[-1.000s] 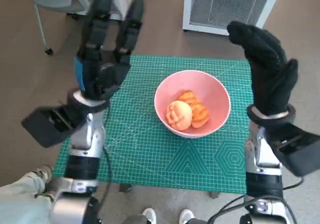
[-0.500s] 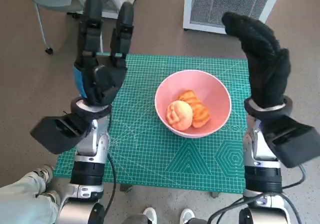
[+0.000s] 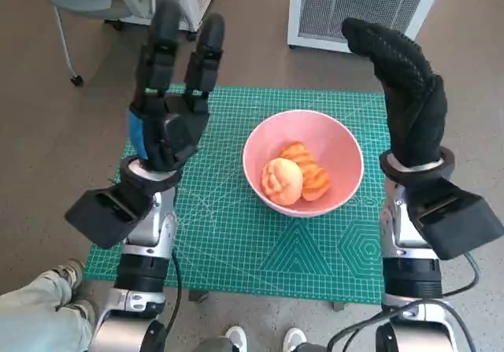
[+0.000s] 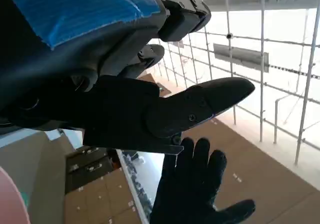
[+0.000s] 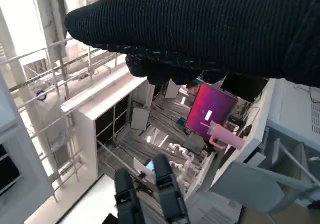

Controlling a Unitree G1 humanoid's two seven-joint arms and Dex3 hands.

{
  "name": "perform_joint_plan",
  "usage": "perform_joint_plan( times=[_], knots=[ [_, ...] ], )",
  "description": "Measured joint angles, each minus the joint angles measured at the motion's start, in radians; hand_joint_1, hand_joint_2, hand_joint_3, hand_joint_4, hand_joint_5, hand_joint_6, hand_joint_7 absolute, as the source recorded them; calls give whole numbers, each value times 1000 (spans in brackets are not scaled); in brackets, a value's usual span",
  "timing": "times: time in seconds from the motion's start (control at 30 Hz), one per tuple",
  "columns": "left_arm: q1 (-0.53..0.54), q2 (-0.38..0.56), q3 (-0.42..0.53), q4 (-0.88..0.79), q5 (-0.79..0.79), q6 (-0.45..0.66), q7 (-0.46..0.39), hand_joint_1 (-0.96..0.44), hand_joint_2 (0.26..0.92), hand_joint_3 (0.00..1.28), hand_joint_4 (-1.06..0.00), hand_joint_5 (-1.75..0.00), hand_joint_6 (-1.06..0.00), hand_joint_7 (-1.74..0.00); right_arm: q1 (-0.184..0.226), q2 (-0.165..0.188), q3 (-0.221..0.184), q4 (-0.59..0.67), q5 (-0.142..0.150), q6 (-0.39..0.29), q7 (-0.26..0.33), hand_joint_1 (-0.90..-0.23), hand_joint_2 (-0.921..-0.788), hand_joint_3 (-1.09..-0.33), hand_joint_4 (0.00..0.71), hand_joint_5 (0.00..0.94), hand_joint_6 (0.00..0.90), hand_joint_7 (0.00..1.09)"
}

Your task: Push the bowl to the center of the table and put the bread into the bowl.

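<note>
The pink bowl stands near the middle of the green cutting mat and holds two orange-brown bread pieces. My left hand is raised above the mat's left side with its fingers spread upward, holding nothing. My right hand in the black glove is raised above the mat's right edge, fingers extended, also empty. Neither hand touches the bowl. The left wrist view shows my left hand pointing at the ceiling, with the gloved right hand beyond it. My right hand fills the top of the right wrist view.
A white grilled appliance stands on the floor behind the table. A chair base is at the far left. A person's knee and shoes show at the near edge.
Both hands stayed raised. My left hand has shifted a little right and nearer the bowl, and my right hand has edged left. Bowl and bread have not moved.
</note>
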Motion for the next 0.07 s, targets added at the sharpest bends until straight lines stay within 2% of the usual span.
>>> perform_joint_plan(
  times=[0.07],
  knots=[
    [0,-6,0,12,0,-14,-5,-695,921,438,-168,-3,-190,-47,0,0,0,8,2,-5,3,-667,-921,-887,254,4,-1,645]
  ],
)
